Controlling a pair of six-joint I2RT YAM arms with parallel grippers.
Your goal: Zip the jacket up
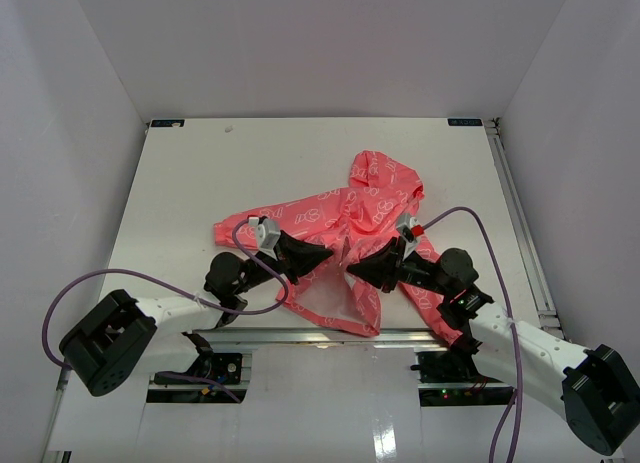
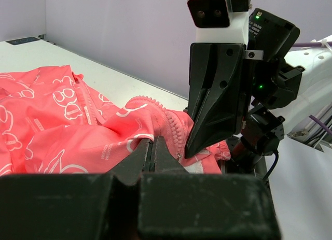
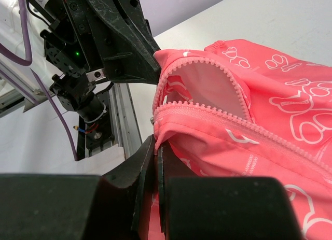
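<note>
On white tabletop point(image 1: 200, 173), crumpled pink jacket point(image 1: 370, 198), zipper point(image 3: 197, 114) open at bottom; left claw point(image 1: 323, 255) pinched shut on hem, right claw point(image 1: 354, 270) clamped on facing edge.

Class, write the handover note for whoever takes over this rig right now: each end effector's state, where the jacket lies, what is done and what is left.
Left end effector: shut, pinching the jacket at its near edge, beside the zipper.
Right end effector: shut on the jacket across the opening.
Jacket: lies on the table, hood at the far side.
Done: both front edges gripped.
Left: the zipper teeth stand apart at the near end, showing white lining. Join them and zip up.
</note>
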